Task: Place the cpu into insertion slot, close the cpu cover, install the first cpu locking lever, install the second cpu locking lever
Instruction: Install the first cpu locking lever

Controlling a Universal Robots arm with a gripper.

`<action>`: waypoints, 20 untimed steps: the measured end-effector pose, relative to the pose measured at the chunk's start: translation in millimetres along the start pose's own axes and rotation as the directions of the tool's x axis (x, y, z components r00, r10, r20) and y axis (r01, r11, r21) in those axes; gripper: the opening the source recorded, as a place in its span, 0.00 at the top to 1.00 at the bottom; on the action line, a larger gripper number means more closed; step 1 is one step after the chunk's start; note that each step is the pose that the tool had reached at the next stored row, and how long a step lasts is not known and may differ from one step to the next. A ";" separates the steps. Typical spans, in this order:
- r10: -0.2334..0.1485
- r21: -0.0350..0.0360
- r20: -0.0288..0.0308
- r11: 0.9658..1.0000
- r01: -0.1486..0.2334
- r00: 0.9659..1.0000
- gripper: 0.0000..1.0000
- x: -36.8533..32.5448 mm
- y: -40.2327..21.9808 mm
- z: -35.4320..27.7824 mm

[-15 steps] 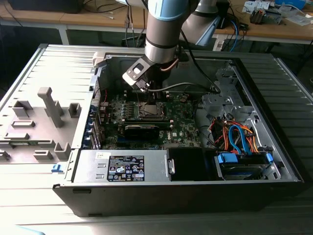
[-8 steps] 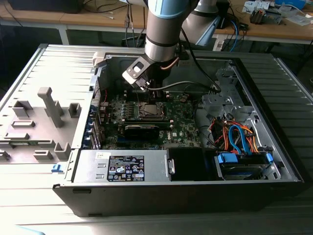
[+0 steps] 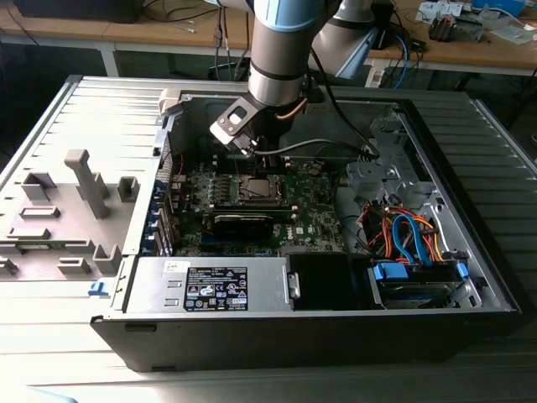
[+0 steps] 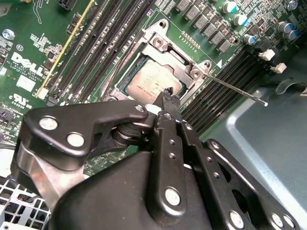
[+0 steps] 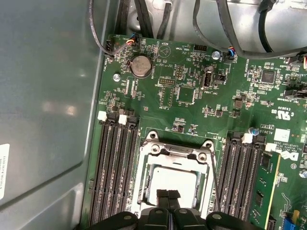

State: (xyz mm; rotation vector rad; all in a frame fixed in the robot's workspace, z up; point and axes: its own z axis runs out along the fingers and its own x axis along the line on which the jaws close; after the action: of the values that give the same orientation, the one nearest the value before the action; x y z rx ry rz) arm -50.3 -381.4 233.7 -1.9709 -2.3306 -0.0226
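Exterior view's left: grey blocks (image 3: 88, 180) stood on the ribbed panel outside the computer case (image 3: 294, 332), none in use.

The case lay open on its side, giving the arm a straight reach down. It held the power supply (image 3: 210, 285) along its near wall and the green board (image 3: 315, 222) flat on its floor.

Mid-case: the gripper (image 4: 167, 96) hung directly over the insertion slot (image 4: 125, 85), fingertips drawn almost together with nothing between them. That looked like a posture for pushing, not carrying.

The cpu (image 4: 151, 79) sat flat in the slot. The cpu cover (image 5: 173, 155) appeared lowered around it, the chip's face showing through the cut-out.

One thin locking lever (image 4: 237, 90) stuck out sideways over the memory slots, apparently not yet latched.

Exterior view's right: the drive cage (image 3: 415, 281) sat below a tangle of orange and blue cables (image 3: 403, 231).
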 end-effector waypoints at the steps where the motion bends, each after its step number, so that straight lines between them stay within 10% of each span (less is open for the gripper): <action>1: -0.004 0.000 0.000 1.000 0.004 1.000 0.89 0.0 0.0 0.0; 20: -0.043 0.003 0.002 0.999 0.043 0.999 0.89 0.0 0.0 0.0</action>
State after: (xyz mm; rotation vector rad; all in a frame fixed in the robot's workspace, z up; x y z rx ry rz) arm -50.2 -381.4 233.6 -1.9196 -2.3726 -0.0198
